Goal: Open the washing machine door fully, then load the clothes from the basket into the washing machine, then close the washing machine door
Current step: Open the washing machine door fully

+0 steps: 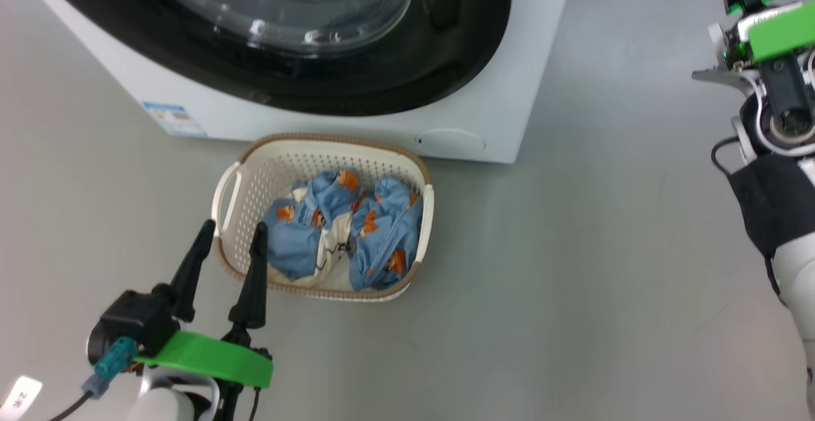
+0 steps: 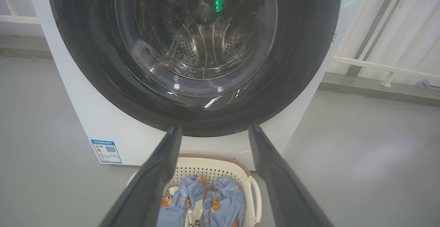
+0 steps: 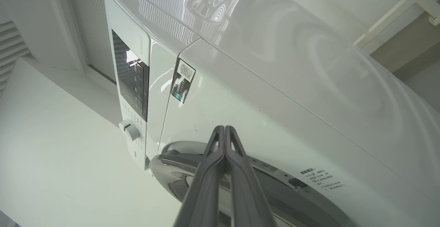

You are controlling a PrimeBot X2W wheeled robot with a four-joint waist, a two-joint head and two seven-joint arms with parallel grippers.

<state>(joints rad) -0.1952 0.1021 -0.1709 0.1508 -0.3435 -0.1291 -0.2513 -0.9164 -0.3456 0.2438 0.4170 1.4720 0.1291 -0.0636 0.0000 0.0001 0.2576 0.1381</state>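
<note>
Beside the basket (image 1: pixel 286 163) of clothes (image 1: pixel 344 230), left gripper (image 1: pixel 233 227) fingers stood apart; right gripper (image 3: pixel 224 128) fingers pressed together near washing machine door (image 1: pixel 446 45), seemingly shut. Door-opening step; next needed catching its rim.

Left tool (image 1: pixel 233 225) low, fingers wide apart; right tool (image 3: pixel 224 128) high, fingers tight together
</note>
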